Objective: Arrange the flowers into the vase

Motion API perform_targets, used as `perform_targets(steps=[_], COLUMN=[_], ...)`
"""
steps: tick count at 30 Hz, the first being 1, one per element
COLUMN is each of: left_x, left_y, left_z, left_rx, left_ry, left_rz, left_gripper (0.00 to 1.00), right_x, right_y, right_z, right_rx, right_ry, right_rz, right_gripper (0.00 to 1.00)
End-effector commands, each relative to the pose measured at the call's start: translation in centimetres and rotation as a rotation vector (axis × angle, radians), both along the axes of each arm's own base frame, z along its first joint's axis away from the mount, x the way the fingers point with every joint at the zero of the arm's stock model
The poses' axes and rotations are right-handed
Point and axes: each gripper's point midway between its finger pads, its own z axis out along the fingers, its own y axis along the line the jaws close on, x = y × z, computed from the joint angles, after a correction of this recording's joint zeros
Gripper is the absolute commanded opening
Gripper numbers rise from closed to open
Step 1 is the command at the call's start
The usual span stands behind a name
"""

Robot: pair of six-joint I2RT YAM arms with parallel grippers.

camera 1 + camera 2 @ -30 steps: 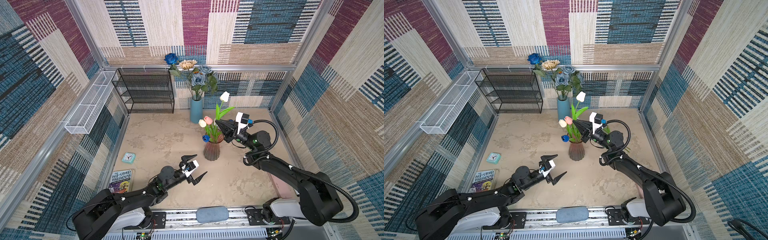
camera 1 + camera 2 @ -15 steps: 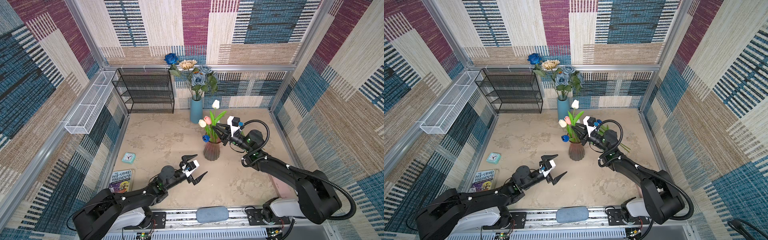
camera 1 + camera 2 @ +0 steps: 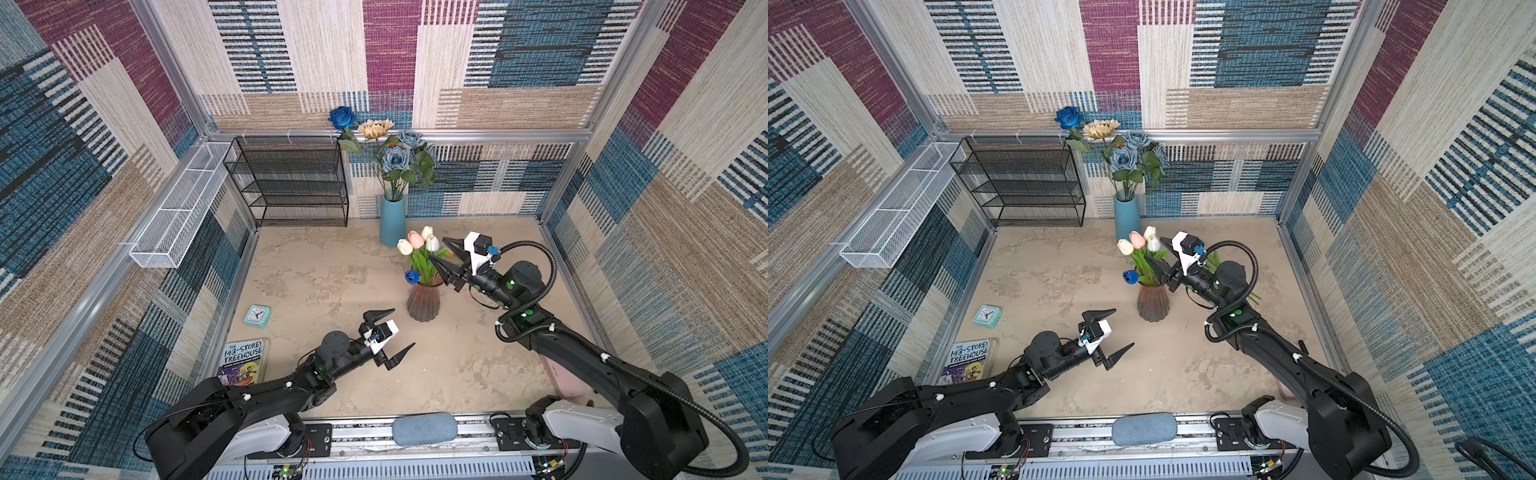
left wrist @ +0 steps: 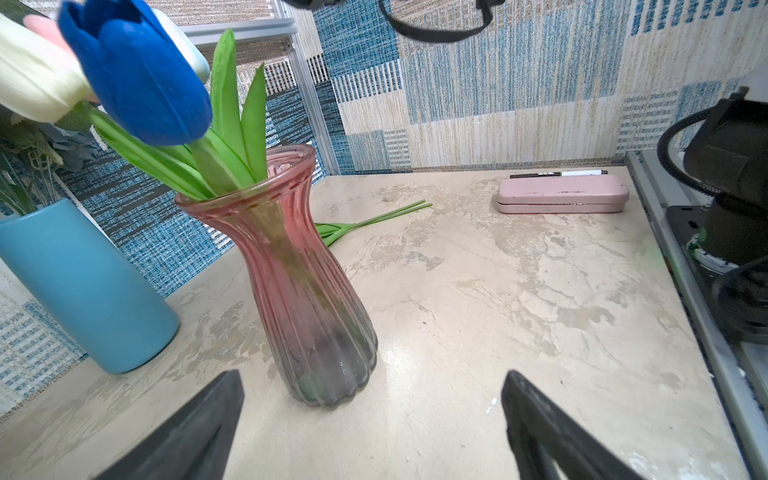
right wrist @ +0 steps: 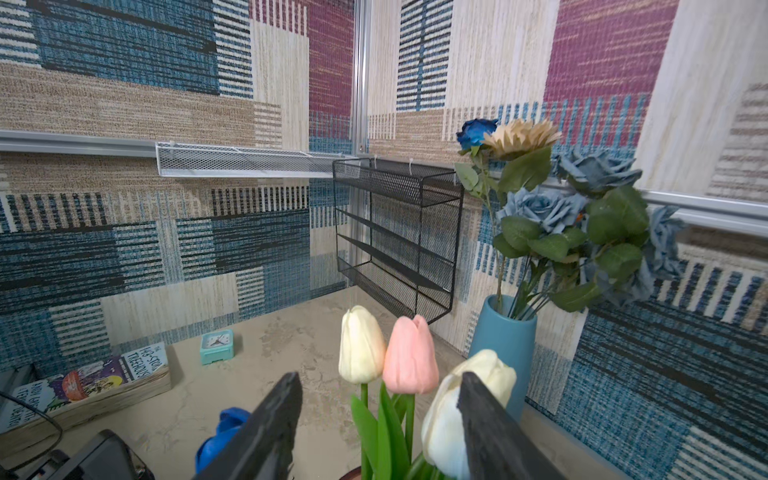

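- In both top views I see the ribbed pink glass vase point(image 3: 423, 301) standing upright near the middle of the beige stone-look table point(image 3: 332, 270). It holds short tulips: a cream tulip point(image 3: 404, 246), a pink tulip point(image 3: 415, 239), two white tulips point(image 3: 432, 242), and a blue tulip point(image 3: 412, 276) drooping over the rim.
- My right gripper point(image 3: 446, 255) sits right beside the tulip heads, above the vase mouth. Its jaws are parted, with nothing pinched.
- My left gripper point(image 3: 404, 327) hangs low over the table, near the pink vase but clear of it. Its jaws are spread wide and empty.
- At the back wall a tall blue ceramic vase point(image 3: 392, 222) holds a deep-blue rose point(image 3: 343, 117), a cream sunflower point(image 3: 376, 129) and dusty-blue roses point(image 3: 395, 158). It stands just beside a black wire shelf rack point(image 3: 291, 183).
- In the left wrist view both black fingers point(image 4: 199, 428) frame the pink vase point(image 4: 291, 270) without touching it. Loose green stems point(image 4: 374, 218) lie flat on the table behind it, and a pink case point(image 4: 561, 195) lies further off.
- In the right wrist view the fingers point(image 5: 270, 415) stand apart, with the tulip stems and leaves showing between them. One finger overlaps a white tulip point(image 5: 440, 419), and I cannot tell whether it touches.
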Motion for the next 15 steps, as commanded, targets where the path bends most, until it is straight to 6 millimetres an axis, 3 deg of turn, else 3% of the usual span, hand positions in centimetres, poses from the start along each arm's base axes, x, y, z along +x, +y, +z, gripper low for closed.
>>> perform_targets(steps=[1,4,7,11,13,15], left_x=[-0.2,-0.2,-0.3,-0.4,-0.4,-0.4], left_y=[-0.2,-0.2,-0.2,-0.2,-0.2,-0.3], left_z=[0.5,0.5,0.6,0.6,0.5,0.5], left_rx=[-0.008,-0.010,-0.011,-0.003,-0.001,-0.002], left_ry=[-0.017,-0.014,-0.015,-0.014,-0.013,-0.009], left_rz=[-0.014,-0.019,-0.022,-0.025,-0.027,-0.031], left_gripper=[1.00,1.00,1.00,1.00,1.00,1.00], right_x=[0.6,3.2,7.1,12.9,15.1,16.0], right_y=[-1.8,-3.7,-6.4,-12.6,-15.8,-18.2], right_z=[1.3,1.6,-0.6,-7.0,-11.5,-15.6], right_rx=[0.021,0.010,-0.025,-0.134,-0.229,-0.315], right_ry=[-0.015,0.062,0.224,0.547,0.718,0.861], right_rz=[-0.119,-0.255,-0.316,-0.458,-0.552,-0.563], right_gripper=[0.68,0.68,0.61,0.51,0.43,0.42])
